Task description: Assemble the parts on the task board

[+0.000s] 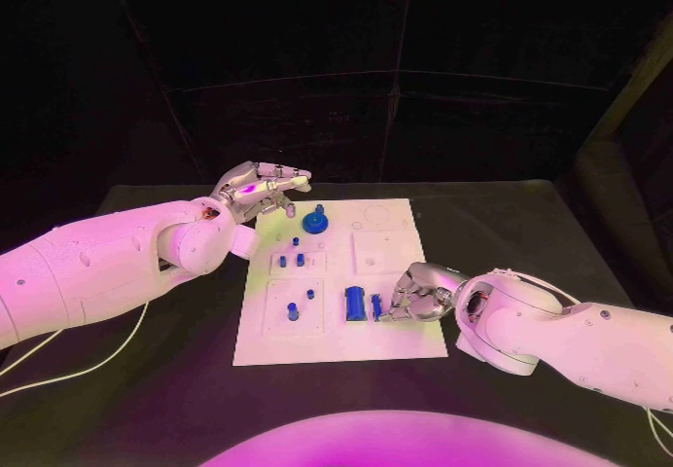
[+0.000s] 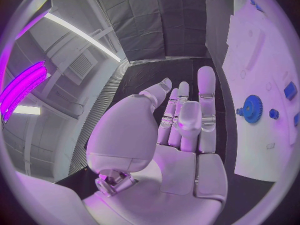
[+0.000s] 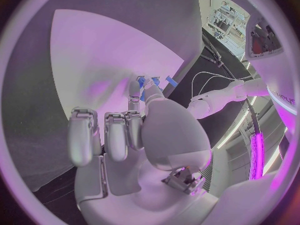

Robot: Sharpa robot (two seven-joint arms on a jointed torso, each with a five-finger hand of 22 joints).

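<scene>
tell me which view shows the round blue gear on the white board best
The left wrist view: the round blue toothed gear shows large and unobstructed on the white task board, beside the open left hand. The head view shows it small. In the right wrist view I cannot make it out.

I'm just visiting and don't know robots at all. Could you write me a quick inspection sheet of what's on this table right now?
Surface: black table, with the white task board in the middle.
Job's things: blue gear at the board's far end; several small blue parts lying or standing on the board.
Clutter: nothing seen.
Hands: left hand hovers beside the board's far left corner, fingers apart, holding nothing; right hand is raised over the board's near right, fingertips toward the blue parts; grip cannot be told.
Cables: white cables trail off the left arm.
Surroundings: dark curtain behind.
</scene>
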